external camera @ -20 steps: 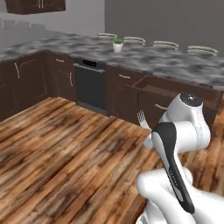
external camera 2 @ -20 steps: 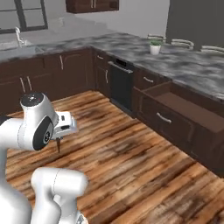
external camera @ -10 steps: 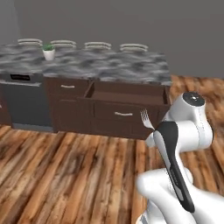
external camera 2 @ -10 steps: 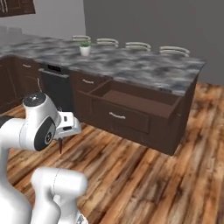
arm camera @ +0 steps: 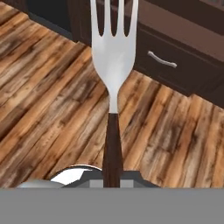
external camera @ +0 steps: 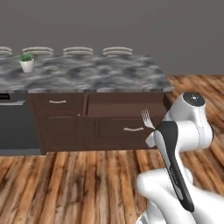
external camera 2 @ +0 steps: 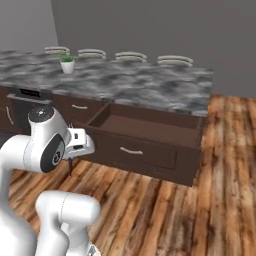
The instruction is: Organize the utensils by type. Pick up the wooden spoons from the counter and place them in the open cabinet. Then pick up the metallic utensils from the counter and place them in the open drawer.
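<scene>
The grey marbled tabletop [external camera: 92,74] spans the scene above dark drawer fronts, with a small potted plant [external camera: 26,62] on its far left portion. Below its front edge, the drawer [external camera 2: 150,127] stands pulled out, its plain brown inside exposed. The arm is folded well short of the drawer, above the wooden floor [external camera: 65,183]. The pincer [arm camera: 113,173] is clamped on the dark reddish-brown handle of the fork [arm camera: 113,52], tines pointing away from the hand.

Step in hand, as judged: transport of a metallic utensil to the drawer. The next move calls for extending the arm until the fork is above the drawer's inside, lowering it, then releasing the grip.
</scene>
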{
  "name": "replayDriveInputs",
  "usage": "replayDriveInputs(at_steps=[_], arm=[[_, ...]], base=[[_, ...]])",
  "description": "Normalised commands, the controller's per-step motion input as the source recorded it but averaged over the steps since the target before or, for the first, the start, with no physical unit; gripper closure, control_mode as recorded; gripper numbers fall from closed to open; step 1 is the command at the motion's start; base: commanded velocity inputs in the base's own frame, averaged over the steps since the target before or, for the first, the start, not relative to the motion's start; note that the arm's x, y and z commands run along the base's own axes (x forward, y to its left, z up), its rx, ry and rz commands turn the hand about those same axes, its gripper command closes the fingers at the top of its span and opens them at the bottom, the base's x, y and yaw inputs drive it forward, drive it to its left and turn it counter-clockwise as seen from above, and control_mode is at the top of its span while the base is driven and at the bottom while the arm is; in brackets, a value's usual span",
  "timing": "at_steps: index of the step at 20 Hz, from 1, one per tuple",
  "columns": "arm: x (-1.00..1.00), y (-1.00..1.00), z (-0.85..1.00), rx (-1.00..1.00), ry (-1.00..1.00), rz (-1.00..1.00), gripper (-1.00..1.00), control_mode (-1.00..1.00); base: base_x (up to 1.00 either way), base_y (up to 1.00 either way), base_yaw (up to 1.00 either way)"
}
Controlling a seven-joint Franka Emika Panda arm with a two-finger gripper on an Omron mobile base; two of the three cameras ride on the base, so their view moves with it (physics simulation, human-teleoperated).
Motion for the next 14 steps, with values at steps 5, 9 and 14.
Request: replayDriveInputs(at_steps=[5,9,14], arm=[[0.00,0.00,0.00,0.00,0.00,0.00,1.00,1.00],[0.00,0.00,0.00,0.00,0.00,0.00,1.00,1.00],[0.00,0.00,0.00,0.00,0.00,0.00,1.00,1.00]], base=[[0.50,0.96,-0.25],[0.22,1.00,-0.18],[0.36,0.94,-0.30]])
